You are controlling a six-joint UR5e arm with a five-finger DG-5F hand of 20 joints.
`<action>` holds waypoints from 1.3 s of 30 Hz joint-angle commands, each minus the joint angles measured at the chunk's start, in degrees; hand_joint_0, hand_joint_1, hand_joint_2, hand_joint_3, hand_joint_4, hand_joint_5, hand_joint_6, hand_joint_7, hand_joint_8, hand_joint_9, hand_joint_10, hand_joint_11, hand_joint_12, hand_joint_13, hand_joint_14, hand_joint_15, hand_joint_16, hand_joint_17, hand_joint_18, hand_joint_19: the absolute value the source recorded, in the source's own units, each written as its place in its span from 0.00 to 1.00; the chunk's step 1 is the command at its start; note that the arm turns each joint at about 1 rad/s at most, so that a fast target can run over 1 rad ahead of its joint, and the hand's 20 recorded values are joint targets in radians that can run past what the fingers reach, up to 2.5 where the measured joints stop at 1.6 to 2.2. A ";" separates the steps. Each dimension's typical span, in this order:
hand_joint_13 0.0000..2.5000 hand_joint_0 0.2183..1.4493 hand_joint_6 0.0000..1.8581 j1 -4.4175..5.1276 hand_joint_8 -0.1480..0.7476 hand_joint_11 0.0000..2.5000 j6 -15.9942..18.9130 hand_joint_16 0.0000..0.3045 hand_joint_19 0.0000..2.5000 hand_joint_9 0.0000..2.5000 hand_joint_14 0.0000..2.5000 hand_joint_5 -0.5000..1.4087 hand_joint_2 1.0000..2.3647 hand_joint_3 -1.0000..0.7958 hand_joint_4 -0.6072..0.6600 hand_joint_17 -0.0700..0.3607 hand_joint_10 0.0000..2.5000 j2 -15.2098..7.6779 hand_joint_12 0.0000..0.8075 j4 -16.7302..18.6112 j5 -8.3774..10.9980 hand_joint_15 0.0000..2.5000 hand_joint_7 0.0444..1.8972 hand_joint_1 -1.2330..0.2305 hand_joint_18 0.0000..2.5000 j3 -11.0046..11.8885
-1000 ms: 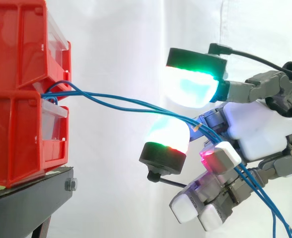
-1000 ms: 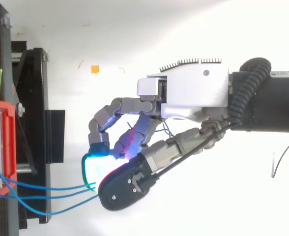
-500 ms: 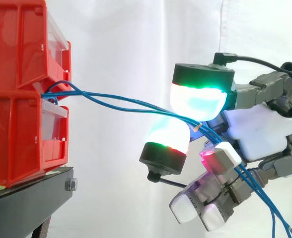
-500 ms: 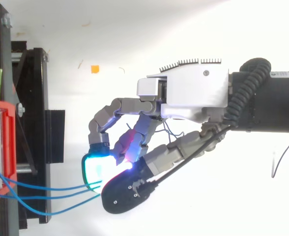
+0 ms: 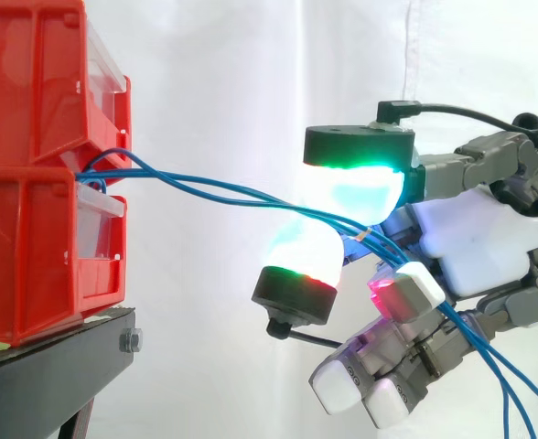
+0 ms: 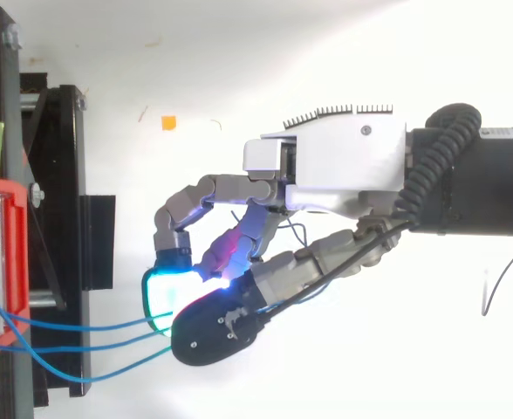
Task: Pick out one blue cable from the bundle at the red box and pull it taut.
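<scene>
Print on hand (image 5: 475,240) — illegible.

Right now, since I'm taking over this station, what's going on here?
The robot's hand is working on the blue cables that come out of the stacked red bins. Its glowing fingers pinch them out in front of the bins. The cables curve between bins and hand, so none is pulled taut yet.

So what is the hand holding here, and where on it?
The hand pinches the blue cables between its glowing fingers, partway along the span from the red bins; how many strands are caught cannot be told.
</scene>
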 commanded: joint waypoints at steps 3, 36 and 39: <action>0.26 0.32 0.35 -0.03 0.52 0.22 0.06 0.09 0.16 0.49 0.00 0.23 0.01 0.46 0.56 0.31 0.01 0.00 0.20 0.00 0.00 0.10 0.62 0.46 0.21 -0.01; 0.25 0.32 0.38 0.06 0.55 0.24 -0.11 0.10 0.14 0.48 0.00 0.21 0.01 0.52 0.59 0.32 0.01 -0.09 0.23 0.09 0.00 0.10 0.55 0.39 0.20 -0.18; 0.25 0.31 0.40 -0.03 0.55 0.25 -0.11 0.11 0.13 0.47 0.00 0.20 0.00 0.53 0.59 0.34 0.01 0.00 0.25 0.09 0.00 0.10 0.51 0.35 0.20 -0.18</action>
